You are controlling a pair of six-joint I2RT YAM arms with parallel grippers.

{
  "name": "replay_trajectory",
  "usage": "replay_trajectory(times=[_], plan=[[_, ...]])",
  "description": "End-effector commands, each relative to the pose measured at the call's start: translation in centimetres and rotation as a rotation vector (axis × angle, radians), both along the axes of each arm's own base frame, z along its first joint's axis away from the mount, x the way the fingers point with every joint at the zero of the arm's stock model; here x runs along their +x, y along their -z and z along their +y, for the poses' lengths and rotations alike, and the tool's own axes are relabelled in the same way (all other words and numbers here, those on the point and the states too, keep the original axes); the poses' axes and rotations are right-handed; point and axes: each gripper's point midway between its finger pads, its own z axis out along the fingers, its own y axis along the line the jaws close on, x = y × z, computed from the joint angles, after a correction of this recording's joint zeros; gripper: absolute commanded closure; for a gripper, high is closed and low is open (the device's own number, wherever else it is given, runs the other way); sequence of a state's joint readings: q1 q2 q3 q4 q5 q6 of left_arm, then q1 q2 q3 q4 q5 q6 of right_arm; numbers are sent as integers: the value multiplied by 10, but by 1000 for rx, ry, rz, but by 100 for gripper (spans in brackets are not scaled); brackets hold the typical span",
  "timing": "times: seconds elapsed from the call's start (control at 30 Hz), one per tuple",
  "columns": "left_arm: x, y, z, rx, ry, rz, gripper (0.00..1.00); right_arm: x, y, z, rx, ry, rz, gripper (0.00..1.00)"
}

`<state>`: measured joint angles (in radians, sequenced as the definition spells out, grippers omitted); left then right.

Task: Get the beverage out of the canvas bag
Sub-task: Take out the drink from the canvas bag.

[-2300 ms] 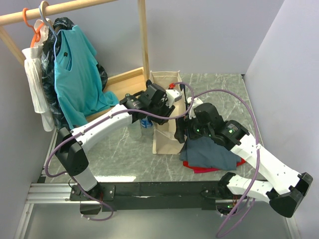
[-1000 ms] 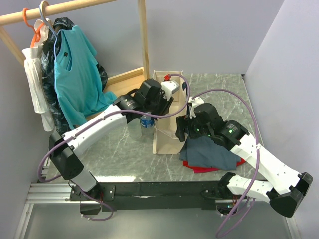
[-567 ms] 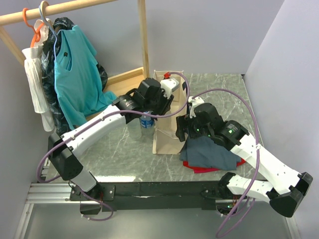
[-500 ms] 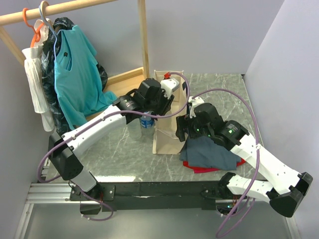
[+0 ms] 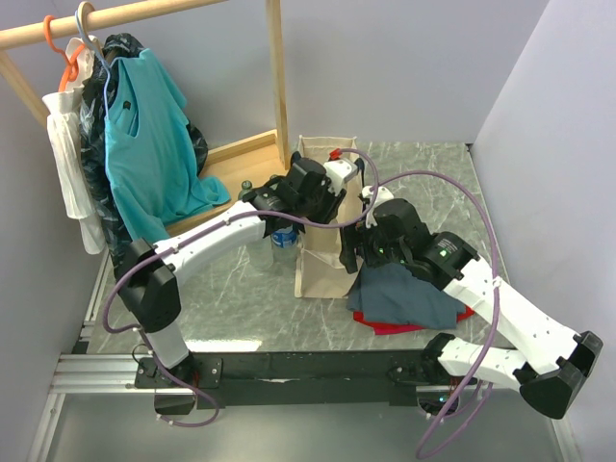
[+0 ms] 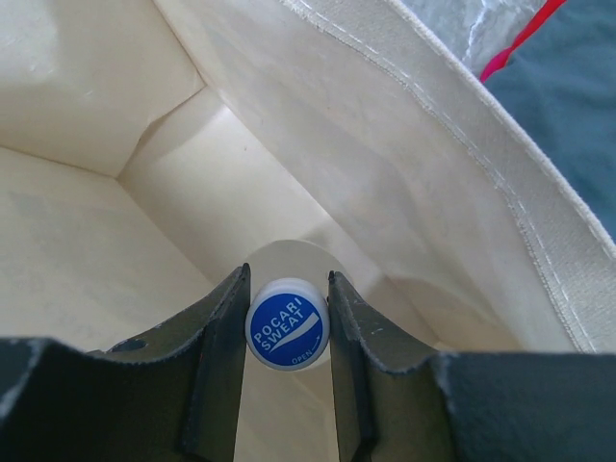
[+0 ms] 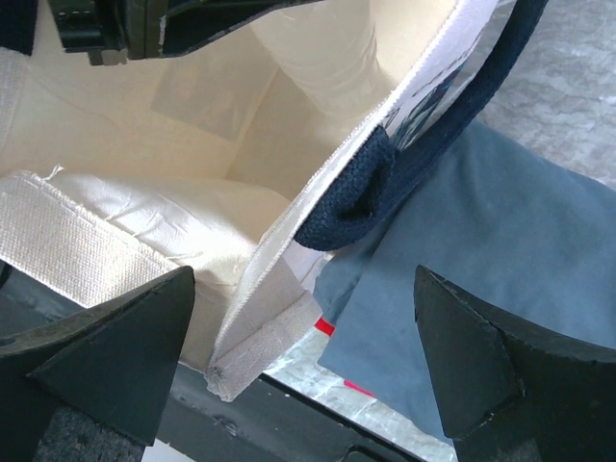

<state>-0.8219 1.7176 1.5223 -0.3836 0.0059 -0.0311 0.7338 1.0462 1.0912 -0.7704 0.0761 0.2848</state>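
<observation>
Two white arms share one grey marble desk (image 5: 241, 298), and behind them a wooden clothes rack (image 5: 277, 77) rises at the back left with a teal shirt (image 5: 144, 144) hanging off it. The left arm (image 5: 207, 241) stretches across from the left and dips its wrist into the mouth of the canvas bag (image 5: 322, 274), which stands upright near the middle of the desk. The right arm (image 5: 500, 298) bends in from the right and meets the same bag at its right-hand wall.

Just right of the bag lies a folded grey-blue cloth (image 5: 404, 298), touching its base, with something red (image 5: 385, 327) peeking out at the cloth's near edge. A separate bottle (image 5: 281, 236) stands on the desk just left of the bag (half hidden by the left arm).

Down inside the bag, from the left wrist view, the beverage (image 6: 287, 252) stands upright on the bottom, close to the pale inner wall. The left pincer (image 6: 287, 289) is clamped on its blue-and-white cap (image 6: 287, 324), one dark finger pressed to each side.

The right pincer (image 7: 304, 279) is spread wide apart and holds nothing: one finger hangs over the bag's interior, the other over the cloth, with the bag's rim and a navy handle (image 7: 452, 125) between them.
</observation>
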Motion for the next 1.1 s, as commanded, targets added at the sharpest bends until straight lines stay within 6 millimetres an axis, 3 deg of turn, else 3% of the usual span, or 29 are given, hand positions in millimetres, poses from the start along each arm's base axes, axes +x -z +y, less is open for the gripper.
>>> replay_trajectory(times=[0.0, 0.07, 0.1, 0.17, 0.3, 0.6, 0.87, 1.07], plan=[[11, -55, -14, -155, 1, -122, 84, 2, 0, -3, -35, -7, -17, 0], [11, -53, -13, -148, 0, -118, 78, 2, 0, -2, -34, -7, -19, 0], [10, -53, -13, -147, -1, -118, 70, 2, 0, -3, -34, -5, -19, 0], [9, -50, -11, -138, -2, -109, 68, 2, 0, -3, -37, -7, -19, 0], [6, -50, -10, -135, 1, -99, 52, 1, 0, -3, -35, -6, -19, 0], [4, -47, -7, -120, -1, -86, 49, 2, -2, -3, -31, -2, -22, 0], [2, -43, -2, -108, -12, -83, 59, 2, -2, -1, -28, -5, -20, 0], [2, -33, -1, -81, -12, -62, 51, 3, -4, -1, -24, -7, -25, 0]])
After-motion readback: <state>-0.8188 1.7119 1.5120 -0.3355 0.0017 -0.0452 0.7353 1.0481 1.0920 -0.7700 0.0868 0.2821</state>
